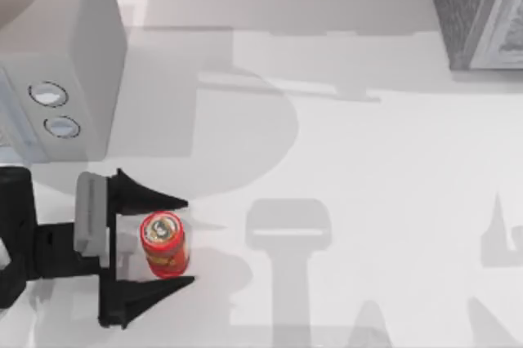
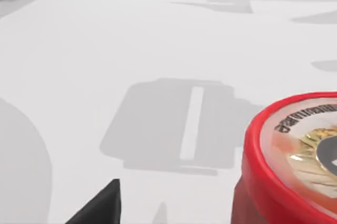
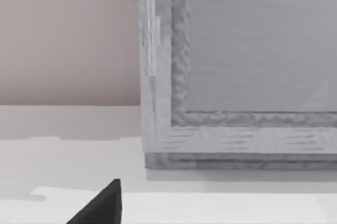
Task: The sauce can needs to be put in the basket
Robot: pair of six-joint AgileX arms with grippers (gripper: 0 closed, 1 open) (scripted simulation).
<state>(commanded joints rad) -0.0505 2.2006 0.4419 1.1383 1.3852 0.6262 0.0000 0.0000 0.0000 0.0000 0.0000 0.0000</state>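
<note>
The sauce can point(image 1: 164, 243) stands upright near the table's point(image 1: 368, 201) lower left, squarely between the spread fingers of the left gripper point(image 1: 183, 242), neither finger touching it yet. The grey basket point(image 1: 474, 9) sits well apart at the top right corner, nearer the right arm, whose jaw state cannot be told.

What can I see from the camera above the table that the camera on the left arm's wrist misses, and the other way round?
Top view alone: the whole left gripper, its fingers open on either side of the sauce can without touching it, a white box with two round dials at the table's left, and a grey box in its far right corner.

Left wrist view alone: a close look at the can's lid, with lettering round its rim and a dark mark on a golden centre.

Both: the red can upright on the white table, a black fingertip, and arm shadows.
</note>
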